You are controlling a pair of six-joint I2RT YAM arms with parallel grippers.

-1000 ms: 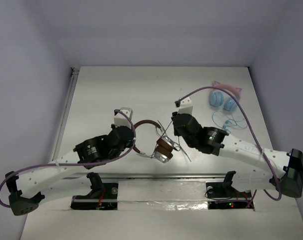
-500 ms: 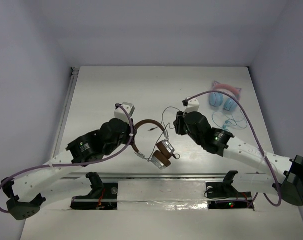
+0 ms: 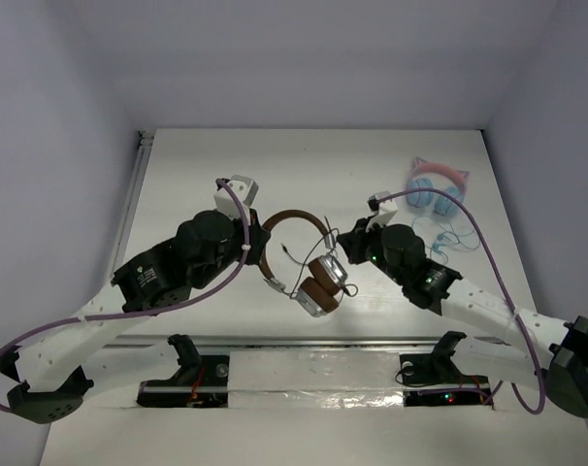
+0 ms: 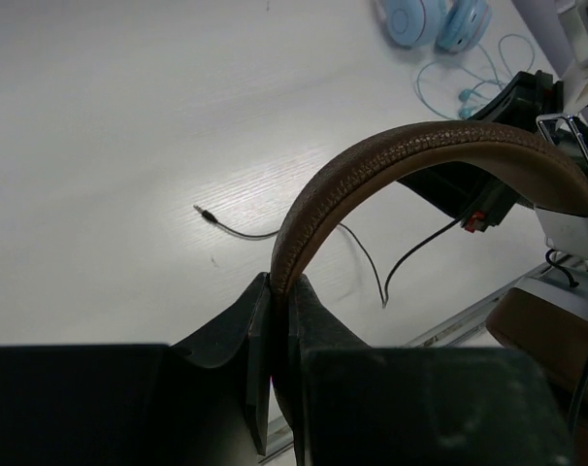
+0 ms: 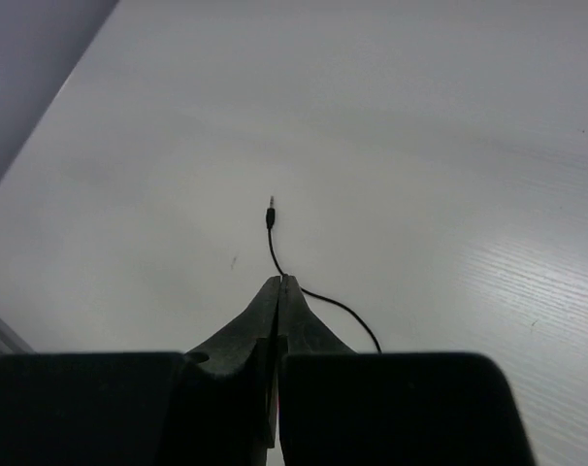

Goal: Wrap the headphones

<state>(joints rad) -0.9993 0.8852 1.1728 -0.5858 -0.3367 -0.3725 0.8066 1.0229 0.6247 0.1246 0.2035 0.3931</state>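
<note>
No legible text or labels, seemingly, on anything.

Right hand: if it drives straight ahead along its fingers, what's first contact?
Right hand, shut on the cable, points at its plug; past that, only bare table. Depth unclear.

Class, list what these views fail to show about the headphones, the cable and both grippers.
Right wrist: right gripper hides the cable's onward run.
Left wrist: ear pad cut off at the right edge; left gripper hides the headband's end.
Top external: cable too thin to trace round the headphones.
</note>
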